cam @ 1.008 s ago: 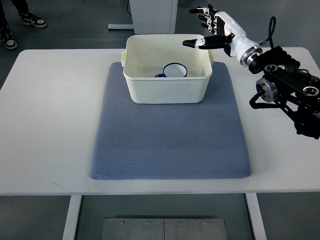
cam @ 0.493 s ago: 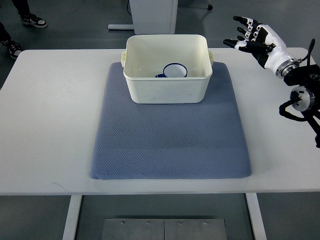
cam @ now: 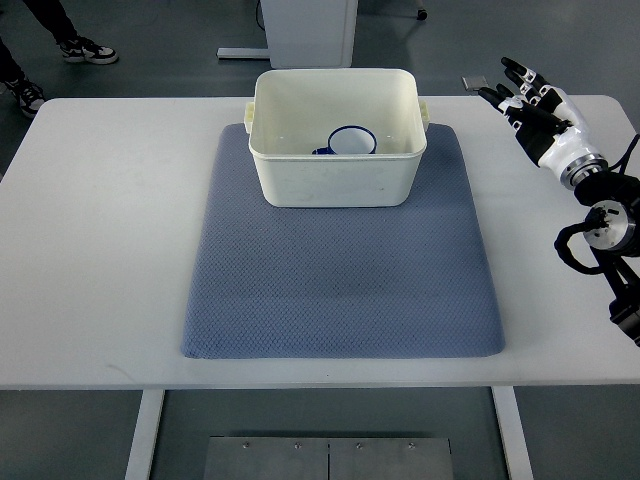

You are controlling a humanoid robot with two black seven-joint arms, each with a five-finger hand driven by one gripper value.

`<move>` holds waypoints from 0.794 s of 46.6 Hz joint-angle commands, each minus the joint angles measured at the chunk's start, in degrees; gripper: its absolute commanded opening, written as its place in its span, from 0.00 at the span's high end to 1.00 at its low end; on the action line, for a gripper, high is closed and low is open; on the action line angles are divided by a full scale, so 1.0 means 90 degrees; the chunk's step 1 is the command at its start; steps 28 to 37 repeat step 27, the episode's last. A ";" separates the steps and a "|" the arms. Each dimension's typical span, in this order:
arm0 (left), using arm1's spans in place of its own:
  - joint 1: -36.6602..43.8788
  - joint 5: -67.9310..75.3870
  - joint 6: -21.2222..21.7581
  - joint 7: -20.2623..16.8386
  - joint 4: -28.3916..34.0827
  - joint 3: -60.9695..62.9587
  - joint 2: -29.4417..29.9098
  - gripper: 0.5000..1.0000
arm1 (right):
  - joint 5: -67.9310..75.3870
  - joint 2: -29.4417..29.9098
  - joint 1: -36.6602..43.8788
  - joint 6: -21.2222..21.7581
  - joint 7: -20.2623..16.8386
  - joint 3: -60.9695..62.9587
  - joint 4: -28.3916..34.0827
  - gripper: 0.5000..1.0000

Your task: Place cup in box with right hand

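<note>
The cup (cam: 349,140) is seen upright inside the white box (cam: 337,175), which is set on the far part of the blue mat (cam: 340,290). The right hand (cam: 535,110) is held empty above the table's (cam: 100,250) far right corner, fingers spread, well apart from the box.

Only the right arm is showing here, coming in from the right edge with its black joints stacked along that side. The right hand (cam: 535,110) is sitting at the far right, palm open, fingers (cam: 518,72) spreading out and pointing up and away, holding nothing at all. The white wrist is angling back toward the forearm.
</note>
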 commanded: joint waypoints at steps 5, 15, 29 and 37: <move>0.0003 0.0000 0.0000 0.0001 0.0000 -0.0005 0.0000 0.00 | 0.0013 0.0356 -0.0121 -0.0001 0.0007 0.0236 -0.0119 0.00; 0.0003 0.0000 0.0000 0.0011 0.0000 0.0004 0.0000 0.00 | 0.0033 0.0737 -0.0277 -0.0001 0.0007 0.0665 -0.0392 0.00; 0.0003 0.0000 0.0000 0.0001 0.0000 -0.0005 0.0000 0.00 | 0.0042 0.0806 -0.0307 -0.0001 0.0007 0.0783 -0.0451 0.00; 0.0003 0.0000 0.0000 0.0001 0.0000 -0.0005 0.0000 0.00 | 0.0042 0.0806 -0.0307 -0.0001 0.0007 0.0783 -0.0451 0.00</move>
